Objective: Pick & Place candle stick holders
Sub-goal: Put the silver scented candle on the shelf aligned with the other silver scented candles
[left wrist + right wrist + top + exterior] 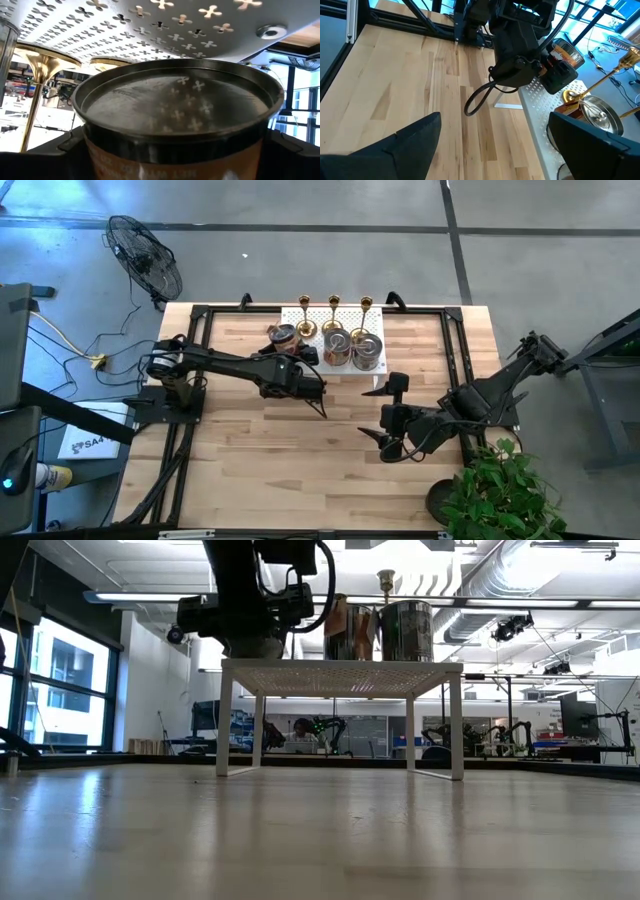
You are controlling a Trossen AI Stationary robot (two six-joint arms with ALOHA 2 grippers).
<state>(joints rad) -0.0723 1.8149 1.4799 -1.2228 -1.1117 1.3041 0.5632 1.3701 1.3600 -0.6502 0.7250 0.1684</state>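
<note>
A white perforated rack stands at the table's far middle. Three gold candle stick holders stand by their round bases along its far edge. Two squat silvery holders stand side by side on its right part, and also show in the low view. A third squat holder with an orange label is tilted over the rack's left end, with my left gripper shut on it. My right gripper hangs open over the table's right middle, holding nothing. My left gripper pinches the squat holder's round side wall between its two fingers, one on each side. The fingers come from the table's left, slanting down. The holder is tipped over, one round face turned toward the wrist camera. I cannot tell whether it touches the rack.
Black frame rails run along the table's sides and far edge. A potted plant stands off the near right corner and a fan off the far left. Bare wood lies near of the rack.
</note>
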